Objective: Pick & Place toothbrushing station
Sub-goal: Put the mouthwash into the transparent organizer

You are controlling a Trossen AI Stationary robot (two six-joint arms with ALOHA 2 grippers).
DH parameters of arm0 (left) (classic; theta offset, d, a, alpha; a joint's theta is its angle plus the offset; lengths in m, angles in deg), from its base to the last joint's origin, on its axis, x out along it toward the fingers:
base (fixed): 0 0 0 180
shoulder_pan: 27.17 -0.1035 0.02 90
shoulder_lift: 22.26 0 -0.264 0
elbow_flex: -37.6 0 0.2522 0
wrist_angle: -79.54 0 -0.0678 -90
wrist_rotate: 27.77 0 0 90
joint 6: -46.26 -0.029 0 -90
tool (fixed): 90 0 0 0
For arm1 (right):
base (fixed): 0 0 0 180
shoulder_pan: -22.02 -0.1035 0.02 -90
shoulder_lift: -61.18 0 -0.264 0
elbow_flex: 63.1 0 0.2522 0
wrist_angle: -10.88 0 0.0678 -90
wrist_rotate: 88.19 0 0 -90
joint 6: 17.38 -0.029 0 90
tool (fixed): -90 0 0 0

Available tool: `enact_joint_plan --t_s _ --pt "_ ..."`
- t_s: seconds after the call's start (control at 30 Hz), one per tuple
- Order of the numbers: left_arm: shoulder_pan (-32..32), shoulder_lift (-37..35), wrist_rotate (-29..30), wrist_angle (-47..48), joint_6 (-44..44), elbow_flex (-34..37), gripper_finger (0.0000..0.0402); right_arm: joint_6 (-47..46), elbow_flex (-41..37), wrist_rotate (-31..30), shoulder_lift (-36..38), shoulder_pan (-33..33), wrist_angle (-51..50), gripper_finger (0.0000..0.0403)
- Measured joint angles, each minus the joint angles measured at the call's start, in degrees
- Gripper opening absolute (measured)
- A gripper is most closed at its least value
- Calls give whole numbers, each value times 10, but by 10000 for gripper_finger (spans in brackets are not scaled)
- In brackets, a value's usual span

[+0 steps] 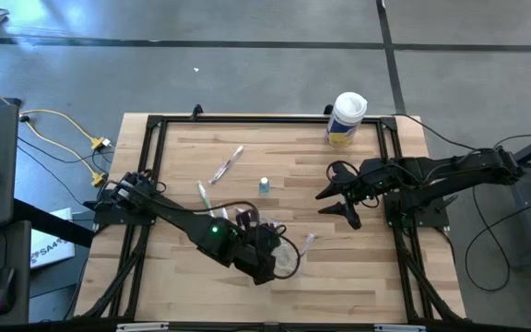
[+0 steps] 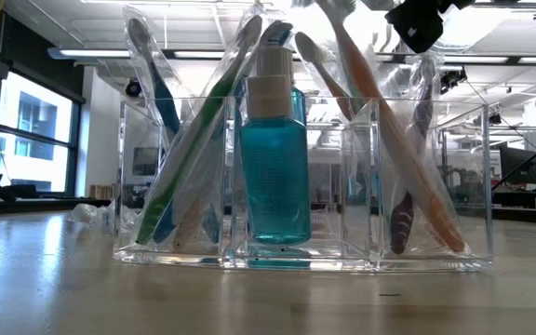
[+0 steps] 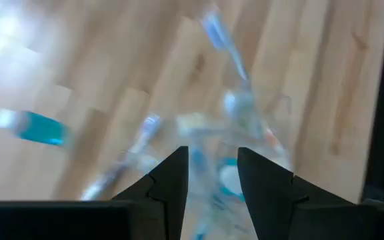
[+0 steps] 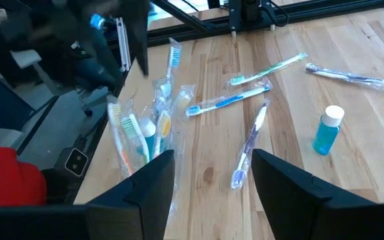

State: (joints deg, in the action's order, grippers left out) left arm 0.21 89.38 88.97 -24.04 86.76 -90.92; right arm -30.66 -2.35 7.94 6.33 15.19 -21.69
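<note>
Left gripper parted, right gripper spread

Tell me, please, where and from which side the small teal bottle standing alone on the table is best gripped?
Grip the small teal bottle across its round body, just under the white cap, coming straight down from above. It stands upright with bare wood all round, so the open right gripper nearby could probably straddle it without touching the loose toothbrushes.

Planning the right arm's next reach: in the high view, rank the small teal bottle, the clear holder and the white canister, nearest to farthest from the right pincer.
1. Small teal bottle, toward table centre from the right pincer.
2. White canister, at the far edge.
3. Clear holder, near edge, at the left pincer.

The first two are nearly equal.
</note>
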Motion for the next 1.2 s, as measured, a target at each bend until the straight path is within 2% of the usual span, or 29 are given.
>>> enact_joint_plan --t_s 0.27,0.4,0.53,0.67,0.83,1.03,1.1,1.2 --pt "-5 1 142 189 -18 -160 129 0 0 0 0 0 0 193" --pt "-32 1 146 245 -43 -198 129 0 0 0 0 0 0 193" --pt "-75 1 146 275 -90 -198 129 -1 0 0 0 0 0 193" --pt "-135 2 102 273 -141 -190 129 -3 0 0 0 0 1 193" --pt "-242 1 20 274 -193 -190 129 -17 0 0 0 0 -7 193" --pt "-353 1 -125 272 -276 -185 129 -19 0 0 0 -1 -17 193" --pt "-374 0 -137 269 -287 -170 129 -19 0 0 0 -1 -17 193" --pt "-401 1 -118 273 -293 -141 129 -19 0 0 0 -1 -17 193"
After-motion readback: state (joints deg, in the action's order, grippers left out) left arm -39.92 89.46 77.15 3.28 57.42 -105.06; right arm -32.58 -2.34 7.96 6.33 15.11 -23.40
